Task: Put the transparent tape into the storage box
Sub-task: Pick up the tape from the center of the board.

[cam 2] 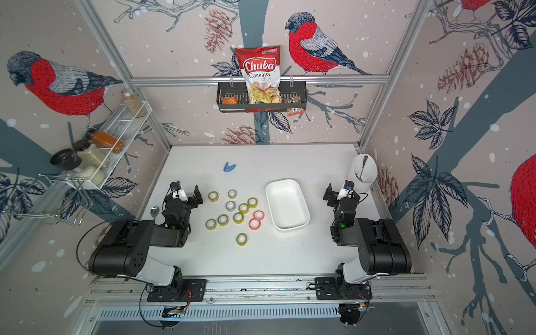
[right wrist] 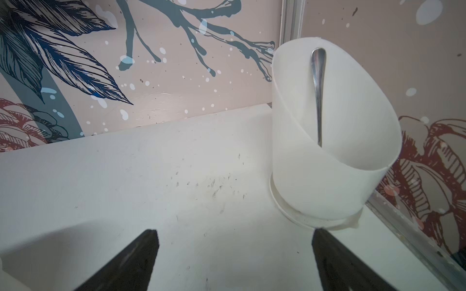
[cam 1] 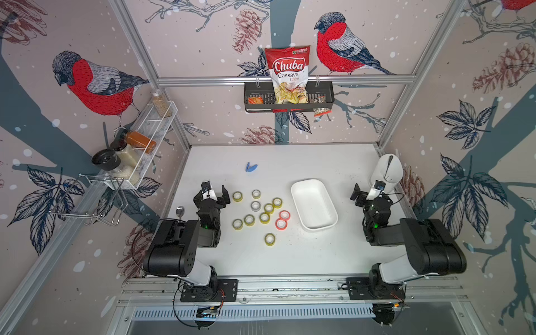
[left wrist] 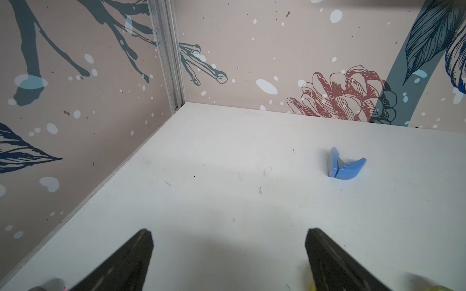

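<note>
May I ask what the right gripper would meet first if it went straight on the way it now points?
Probably bare table, then the back wall. The white cup stands beside that line, its base at the path's edge, so the right gripper might clip it; depth is unclear.

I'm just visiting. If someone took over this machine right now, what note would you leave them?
Left gripper: jaws open, empty, beside the tape rolls.
Right gripper: jaws open, empty, near the white cup.
Storage box: on the table, empty.
Tape rolls: eleven, loose on the table between left gripper and box.
Done: nothing yet. Left: put the transparent tape into the box.
</note>
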Motion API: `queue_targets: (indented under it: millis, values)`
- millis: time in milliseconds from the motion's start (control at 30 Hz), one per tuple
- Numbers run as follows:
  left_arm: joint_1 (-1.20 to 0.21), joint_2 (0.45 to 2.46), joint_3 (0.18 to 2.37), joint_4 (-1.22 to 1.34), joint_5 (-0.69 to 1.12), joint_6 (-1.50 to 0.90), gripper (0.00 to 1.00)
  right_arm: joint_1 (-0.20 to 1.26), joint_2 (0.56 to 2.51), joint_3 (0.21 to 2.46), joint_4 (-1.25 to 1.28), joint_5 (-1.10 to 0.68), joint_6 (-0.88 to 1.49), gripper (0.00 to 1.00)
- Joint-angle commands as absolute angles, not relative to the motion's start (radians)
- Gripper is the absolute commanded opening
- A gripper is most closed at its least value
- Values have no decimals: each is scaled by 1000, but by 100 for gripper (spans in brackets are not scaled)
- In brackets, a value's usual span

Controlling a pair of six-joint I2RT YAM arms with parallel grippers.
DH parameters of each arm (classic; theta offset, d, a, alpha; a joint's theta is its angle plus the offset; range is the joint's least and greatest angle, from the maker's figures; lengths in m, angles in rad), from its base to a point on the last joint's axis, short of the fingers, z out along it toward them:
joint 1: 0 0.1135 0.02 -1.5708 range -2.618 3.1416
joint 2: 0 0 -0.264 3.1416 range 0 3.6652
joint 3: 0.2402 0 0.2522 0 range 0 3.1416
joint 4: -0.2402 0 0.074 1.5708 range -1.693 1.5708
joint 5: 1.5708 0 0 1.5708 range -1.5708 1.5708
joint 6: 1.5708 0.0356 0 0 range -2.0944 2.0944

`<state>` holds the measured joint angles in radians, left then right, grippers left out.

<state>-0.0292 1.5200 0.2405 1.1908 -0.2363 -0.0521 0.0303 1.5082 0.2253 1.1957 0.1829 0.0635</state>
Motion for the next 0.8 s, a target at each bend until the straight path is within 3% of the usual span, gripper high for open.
queue_targets:
  millis: [0,400,567,767]
  values:
    - [-30,1518,244,1216,-233,-44,99,27,1508,227,1226,182,72,100]
    - [-28,1510,246,1219,-232,-43,95,28,1458,242,1187,198,71,100]
    - [-50,1382,549,614,-298,-83,93,101,1278,367,848,331,72,100]
    - [-146,1304,770,220,-264,-179,93,180,1186,624,353,284,180,92]
